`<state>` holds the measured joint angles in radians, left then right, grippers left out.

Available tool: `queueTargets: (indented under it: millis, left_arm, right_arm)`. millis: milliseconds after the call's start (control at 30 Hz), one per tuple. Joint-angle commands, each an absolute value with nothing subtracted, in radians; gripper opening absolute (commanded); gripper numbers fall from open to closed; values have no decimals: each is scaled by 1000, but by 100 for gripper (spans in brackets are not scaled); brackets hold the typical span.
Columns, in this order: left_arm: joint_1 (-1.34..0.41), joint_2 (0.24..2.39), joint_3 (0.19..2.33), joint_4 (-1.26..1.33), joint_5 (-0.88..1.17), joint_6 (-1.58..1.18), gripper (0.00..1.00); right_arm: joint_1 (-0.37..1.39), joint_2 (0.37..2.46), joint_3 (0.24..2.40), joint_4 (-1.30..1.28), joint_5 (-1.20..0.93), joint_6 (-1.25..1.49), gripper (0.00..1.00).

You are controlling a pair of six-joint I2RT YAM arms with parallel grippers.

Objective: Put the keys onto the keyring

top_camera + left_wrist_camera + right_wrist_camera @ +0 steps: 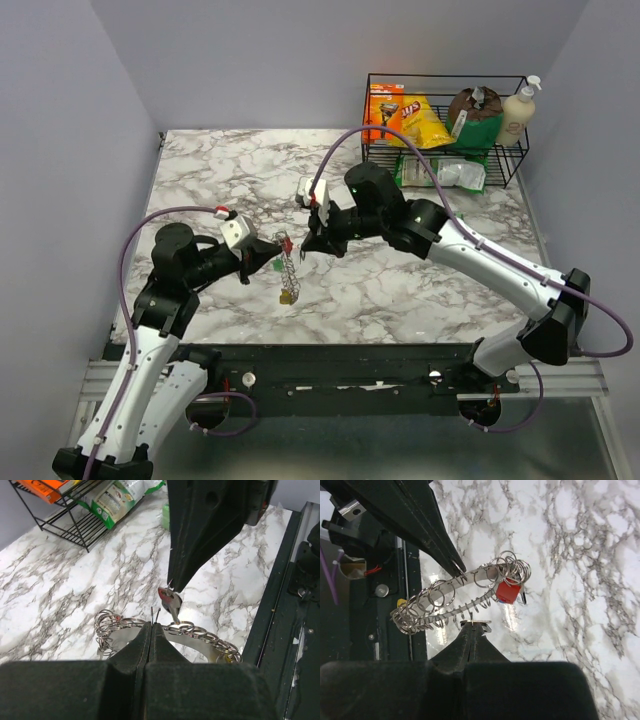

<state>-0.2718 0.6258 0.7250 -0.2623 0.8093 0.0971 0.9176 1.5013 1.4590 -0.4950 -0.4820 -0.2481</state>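
Here, in the top view, you see the left gripper [272, 256] and the right gripper [306, 247] meeting tip to tip above the marble table [420, 290]. The keyring [287, 270] hangs between them, its yellow-gold piece [286, 297] lowest. A wire basket [445, 150] of packets stands at the far right corner. At this size you cannot judge either grip.

In the left wrist view, your left fingers are pressed together, pinching the keyring's wire. The ring's near arc is cut off behind them. The right gripper comes down from above with a small key [170, 601] at its tip, the head reddish and the blade silvery.

In the right wrist view, your right fingers are together on a thin silvery sliver, seen edge-on and hard to make out. The keyring stretches just beyond, a red key head [508, 591] among its crowded loops. The left tip bites its upper side.
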Motion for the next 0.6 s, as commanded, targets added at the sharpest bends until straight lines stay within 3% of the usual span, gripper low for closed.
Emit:
queueTargets:
  millis: [0,267,567]
  left_arm:
    - [-287,629,802,-353,698,107,0]
    - [-314,624,831,-416,615,118,0]
    - [-367,657,913,-525,515,114,0]
  right_arm:
    - [927,1471,1486,-531,-408,-294,1]
    - [936,1488,1560,-551,-417,-345,1]
    - [1002,1591,1681,-623,-290,-414,1]
